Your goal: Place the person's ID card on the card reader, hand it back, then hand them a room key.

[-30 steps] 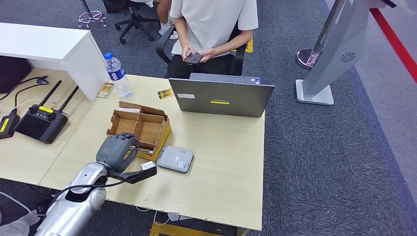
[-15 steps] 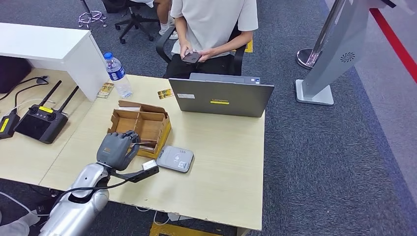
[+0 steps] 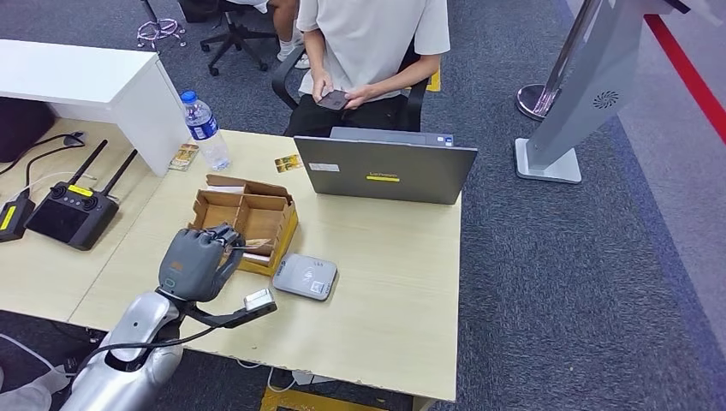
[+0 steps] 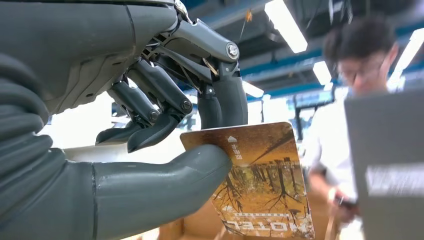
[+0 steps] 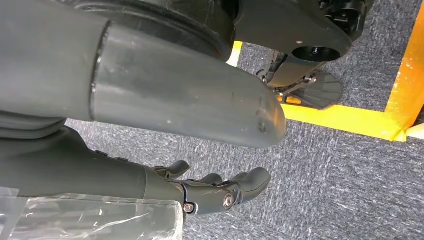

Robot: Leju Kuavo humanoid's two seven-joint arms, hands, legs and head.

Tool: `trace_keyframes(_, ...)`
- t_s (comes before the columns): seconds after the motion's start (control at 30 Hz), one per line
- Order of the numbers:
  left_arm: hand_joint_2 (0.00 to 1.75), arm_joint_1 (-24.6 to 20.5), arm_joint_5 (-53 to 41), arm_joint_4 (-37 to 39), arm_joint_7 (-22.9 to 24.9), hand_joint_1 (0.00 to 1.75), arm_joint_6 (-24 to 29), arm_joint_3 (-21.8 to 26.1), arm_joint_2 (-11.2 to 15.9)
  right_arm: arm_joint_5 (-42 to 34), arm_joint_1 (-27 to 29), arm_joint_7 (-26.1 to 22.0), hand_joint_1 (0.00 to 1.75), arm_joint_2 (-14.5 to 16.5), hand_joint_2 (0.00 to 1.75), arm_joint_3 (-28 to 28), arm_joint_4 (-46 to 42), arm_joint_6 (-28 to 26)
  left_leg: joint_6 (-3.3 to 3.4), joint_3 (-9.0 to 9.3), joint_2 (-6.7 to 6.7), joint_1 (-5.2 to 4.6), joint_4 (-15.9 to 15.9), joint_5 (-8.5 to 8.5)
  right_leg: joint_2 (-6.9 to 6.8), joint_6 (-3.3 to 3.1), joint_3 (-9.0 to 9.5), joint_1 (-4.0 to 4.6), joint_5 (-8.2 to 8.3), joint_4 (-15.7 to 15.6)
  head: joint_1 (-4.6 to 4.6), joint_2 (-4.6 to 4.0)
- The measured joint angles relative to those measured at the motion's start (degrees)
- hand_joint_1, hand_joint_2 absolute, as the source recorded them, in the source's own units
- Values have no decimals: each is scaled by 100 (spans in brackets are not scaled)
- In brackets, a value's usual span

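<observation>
A robot stands behind a pale wooden bench (image 3: 385,282), seen from above. Its left hand (image 3: 199,257), dark grey on a silver arm, hovers at the near edge of a brown cardboard box with compartments (image 3: 248,221). From the camera at that wrist, the thumb (image 4: 165,185) and one finger (image 4: 225,105) pinch a glossy hotel key card printed with autumn trees (image 4: 260,180) by one corner, leaving most of the card free, which should make it easy for someone to take. This appears to be the room key, picked from the box where such cards are kept.

Just beside the box, toward the robot's right, lies a flat grey card reader (image 3: 305,276), with nothing visible on top of it. Judging from that, the ID card step seems finished and the key handover is under way.

Across the bench a person in a light shirt (image 3: 372,34) sits behind an open grey laptop (image 3: 385,169), looking down at a dark phone (image 3: 334,100) held in both hands. The laptop stands between the hand and the person, so the card will probably need lifting over or around it.

The right hand (image 5: 220,192) hangs low over grey carpet, fingers loosely spread, holding nothing.
</observation>
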Motion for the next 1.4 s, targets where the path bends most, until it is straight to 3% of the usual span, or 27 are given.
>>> trace_keyframes(0.13,175,-125,220,-554,-25,175,-8,15,129,1,11,-13,0,0,0,7,1,-1,2,0,-1,0,0,2,-3,0,0,0,1,0,1,0)
trace_keyframes(0.3,175,-1024,303,-504,164,175,-397,86,162,81,-37,95,0,1,0,86,-1,9,2,-9,-12,2,1,25,-13,0,-5,1,17,0,2,0)
trace_keyframes(0.47,175,-2399,225,502,491,175,-947,92,75,153,-136,219,0,14,0,214,-2,57,-1,-22,-13,2,1,51,-11,-3,-22,2,46,1,4,0)
trace_keyframes(0.63,175,-3638,100,1783,793,175,-1396,-1,-193,154,-184,295,0,34,0,335,-2,93,2,-39,-11,0,3,65,-7,0,-39,2,63,1,6,0)
trace_keyframes(0.73,175,-4127,81,2348,863,175,-1505,-85,-362,147,-196,305,0,45,0,379,-2,96,5,-43,-9,-1,4,67,-4,0,-43,1,70,1,5,0)
trace_keyframes(0.93,175,-4698,30,3008,931,175,-1628,-230,-639,138,-208,328,0,51,0,467,-2,117,5,-58,-5,-3,8,67,1,0,-59,0,72,0,5,0)
trace_keyframes(1.07,175,-4953,48,3218,934,0,-1686,-271,-787,136,-222,338,0,58,0,480,-2,136,6,-60,-3,-3,8,67,3,0,-62,0,72,1,4,0)
trace_keyframes(1.4,175,-4982,214,3364,954,0,-1536,-311,-879,108,-223,328,0,63,0,493,-2,146,5,-62,-2,-2,7,67,4,-1,-63,1,72,2,4,0)
